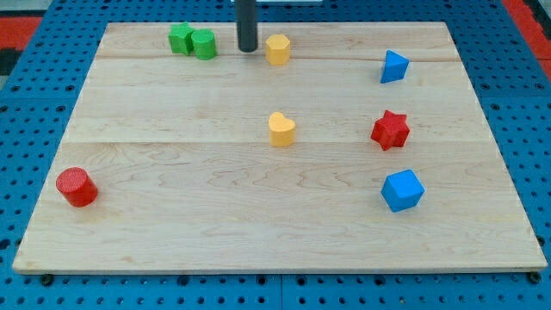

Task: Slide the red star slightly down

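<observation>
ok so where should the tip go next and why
Probably travel toward the view's right and stop just above the red star. My tip sits at the view's top between the green blocks and the yellow block, far from the star; pushing it down needs contact from above.

The tip (247,50) is set on the board (129,103) near the view's top edge. Just to its right the yellow block (277,49) is found; just to its left, two green blocks (181,39) (204,44) touch. Below the tip the yellow heart (281,129) is placed. Farther right of the tip lie the blue block (393,66), the red star (390,130) beneath it, and the blue cube (402,190) lowest. The red cylinder (77,187) is placed far below-left.
</observation>
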### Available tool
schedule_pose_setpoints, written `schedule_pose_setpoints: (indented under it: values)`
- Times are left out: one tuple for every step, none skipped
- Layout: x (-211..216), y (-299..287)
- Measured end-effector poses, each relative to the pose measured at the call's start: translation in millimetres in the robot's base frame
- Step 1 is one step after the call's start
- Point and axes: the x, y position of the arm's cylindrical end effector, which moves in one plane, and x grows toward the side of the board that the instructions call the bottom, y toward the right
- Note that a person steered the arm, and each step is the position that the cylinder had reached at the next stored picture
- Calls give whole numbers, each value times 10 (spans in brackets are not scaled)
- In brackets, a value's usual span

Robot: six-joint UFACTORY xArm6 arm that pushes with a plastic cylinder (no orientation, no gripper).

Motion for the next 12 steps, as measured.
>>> schedule_pose_setpoints:
  values:
    - [-11,-430]
    - [-21,-595]
    - [-83,-595]
    - [-106,-422]
    - [-112,-422]
    - [187,-327]
    - [550,-158]
    - [561,551]
    - [727,1200]
    - [1139,1551]
    - [1174,1878]
    - [1352,2290]
